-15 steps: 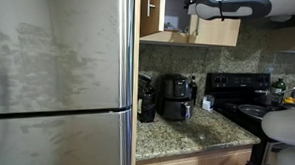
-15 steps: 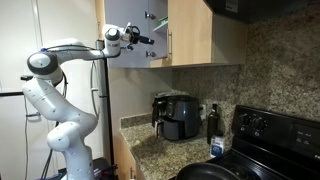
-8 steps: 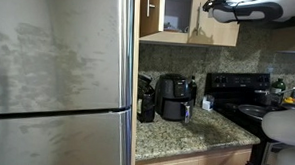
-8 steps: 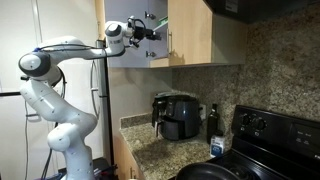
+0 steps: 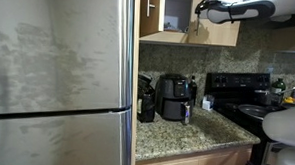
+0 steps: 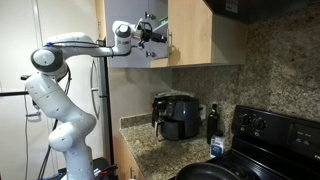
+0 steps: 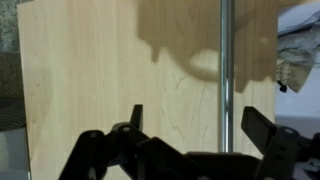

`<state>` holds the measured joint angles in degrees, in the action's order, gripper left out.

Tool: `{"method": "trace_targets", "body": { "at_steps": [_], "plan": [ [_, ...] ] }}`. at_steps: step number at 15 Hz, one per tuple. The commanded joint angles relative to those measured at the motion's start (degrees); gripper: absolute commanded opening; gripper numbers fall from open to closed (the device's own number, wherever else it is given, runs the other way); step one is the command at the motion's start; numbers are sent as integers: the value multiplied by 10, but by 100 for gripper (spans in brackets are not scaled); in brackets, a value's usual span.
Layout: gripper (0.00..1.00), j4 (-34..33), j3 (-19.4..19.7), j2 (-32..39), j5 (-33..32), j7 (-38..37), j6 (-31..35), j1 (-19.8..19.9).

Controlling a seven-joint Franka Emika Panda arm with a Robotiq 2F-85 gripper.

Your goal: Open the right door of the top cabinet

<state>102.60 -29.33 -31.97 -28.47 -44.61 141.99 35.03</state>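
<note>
Just short of silver handle (image 7: 227, 60) of right door (image 7: 100, 70) on top cabinet (image 6: 200, 40), gripper (image 7: 193, 114) hangs spread, nothing grasped. Best: centre bar between jaws, clamp firmly, pull along hinge arc.

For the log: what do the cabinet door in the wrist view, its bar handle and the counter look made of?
The right door: light-tan wood or wood veneer, matte, with faint grain lines showing. Its handle: metal, likely brushed steel, judging by the slim silvery bar with a soft sheen. The countertop: speckled stone, seemingly polished granite, mottled beige and brown.
</note>
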Motion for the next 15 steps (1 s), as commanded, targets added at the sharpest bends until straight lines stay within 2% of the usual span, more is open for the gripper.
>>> {"method": "trace_targets", "body": {
  "at_steps": [1, 3, 8, 15],
  "plan": [
    [100, -14, 16, 26, -30, -16, -7, -32],
    [100, -27, 15, 43, -41, -19, -11, -36],
    [100, -60, 0, 85, -128, -83, -59, -58],
    [100, -101, 49, 142, -224, -155, -125, -161]
  ]
}}
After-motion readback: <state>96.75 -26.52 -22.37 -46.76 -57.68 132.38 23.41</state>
